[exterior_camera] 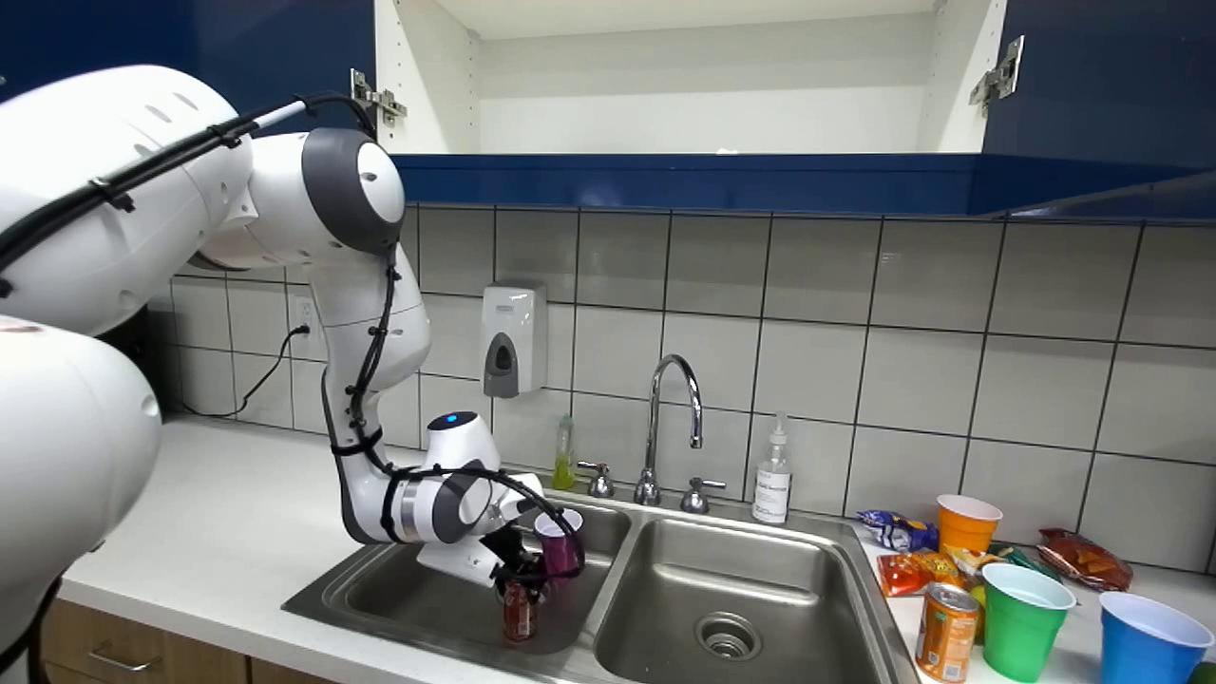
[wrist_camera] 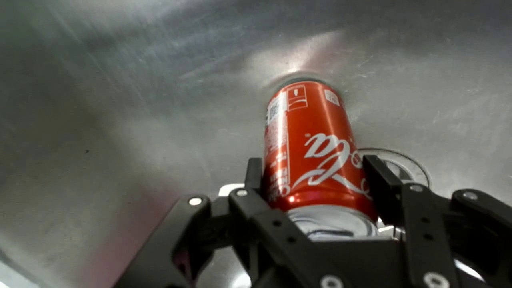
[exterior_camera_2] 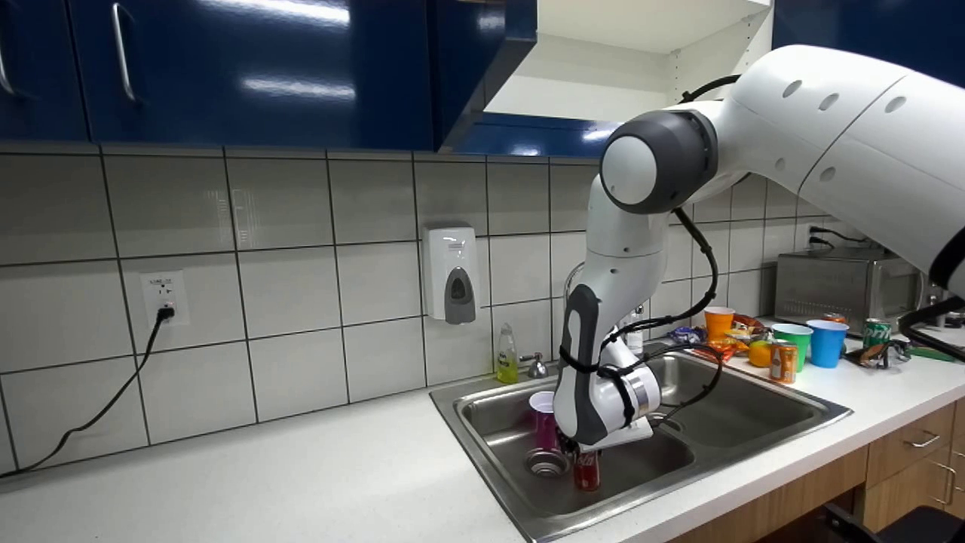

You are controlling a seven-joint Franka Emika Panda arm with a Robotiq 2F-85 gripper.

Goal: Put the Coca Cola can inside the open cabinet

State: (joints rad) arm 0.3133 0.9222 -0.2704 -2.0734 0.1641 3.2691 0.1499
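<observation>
A: Tool (wrist_camera: pixel 314 170) state?

B: Wrist view: a dark pad (wrist_camera: pixel 253 176) against each flank of the Coca Cola can (wrist_camera: pixel 314 146). Closed down to its width, gripping it. Silvery top sits nearest the tool's body, base pointing away.

A: And where's the can?

B: In the sink basin (exterior_camera: pixel 427 600), near the purple cup (exterior_camera: pixel 559 557). Roughly upright, lower part showing beneath the tool in both exterior views. Can't tell whether its base touches the basin floor.

A: Open cabinet (exterior_camera: pixel 703 119)?

B: Above the sink basin, well apart from can and tool.
</observation>
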